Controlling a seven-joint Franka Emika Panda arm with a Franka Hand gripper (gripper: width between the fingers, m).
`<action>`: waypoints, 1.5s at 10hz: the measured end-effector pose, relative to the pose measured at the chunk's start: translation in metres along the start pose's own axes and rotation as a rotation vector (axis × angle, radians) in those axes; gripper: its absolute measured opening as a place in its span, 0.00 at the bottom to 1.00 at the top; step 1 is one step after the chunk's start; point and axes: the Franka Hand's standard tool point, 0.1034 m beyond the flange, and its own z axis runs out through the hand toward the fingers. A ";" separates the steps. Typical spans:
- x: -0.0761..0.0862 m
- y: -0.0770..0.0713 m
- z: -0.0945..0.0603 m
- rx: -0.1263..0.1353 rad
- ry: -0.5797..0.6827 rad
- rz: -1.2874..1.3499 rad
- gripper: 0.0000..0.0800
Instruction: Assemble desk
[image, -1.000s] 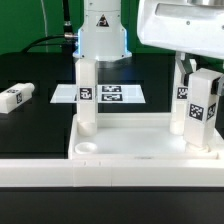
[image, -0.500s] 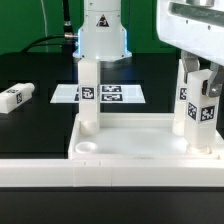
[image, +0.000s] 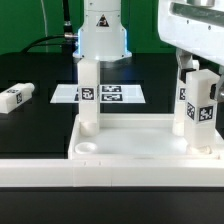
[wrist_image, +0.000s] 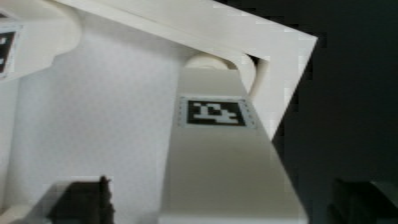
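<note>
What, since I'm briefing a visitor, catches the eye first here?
The open gripper straddles an upright tagged leg at the tabletop's corner, exterior view's right. On it stand two more legs, and a fourth leg lies loose on the black table, that view's left.

A white leg (wrist_image: 222, 160), marked with a black-and-white tag (wrist_image: 215, 111), is seen between the tool's (wrist_image: 222, 200) spread dark fingers (wrist_image: 84, 198), clear of both.

- Exterior view: low and near, looking slightly down on the tabletop (image: 130, 135), facing the arm base (image: 103, 35) at the far side.
- Wrist view: very near, looking down a tagged leg (wrist_image: 222, 150).
- Shared: that leg (image: 203, 105), at the exterior view's right.
</note>
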 end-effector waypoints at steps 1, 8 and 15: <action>-0.004 -0.001 0.000 0.000 0.001 -0.108 0.80; -0.009 -0.007 -0.002 0.016 0.022 -0.745 0.81; 0.000 -0.006 -0.002 0.012 0.031 -1.181 0.81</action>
